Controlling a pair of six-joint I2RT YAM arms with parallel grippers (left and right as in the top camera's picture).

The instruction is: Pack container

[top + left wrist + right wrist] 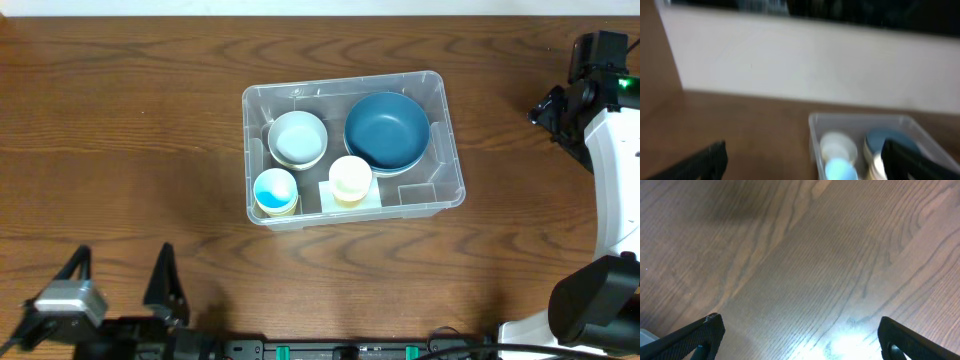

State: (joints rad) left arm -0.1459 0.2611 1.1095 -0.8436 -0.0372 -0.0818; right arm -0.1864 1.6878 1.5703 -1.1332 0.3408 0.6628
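The container [449, 152] is a large clear plastic bin at the table's middle. It holds a dark blue bowl [387, 130], a pale bowl [297, 139], a cup with a blue inside [275, 191] and a cream cup [350, 179]. My left gripper [120, 278] is open and empty at the front left edge, well clear of the bin. In the blurred left wrist view the container [816, 131] shows between the open fingers [802, 161]. My right gripper [552, 108] is at the far right; its wrist view shows open fingers [800, 337] over bare wood.
The wooden table [120, 120] stretches around the bin. A pale wall [800, 60] stands behind the table in the left wrist view. The right arm's white body [615, 180] runs along the right edge.
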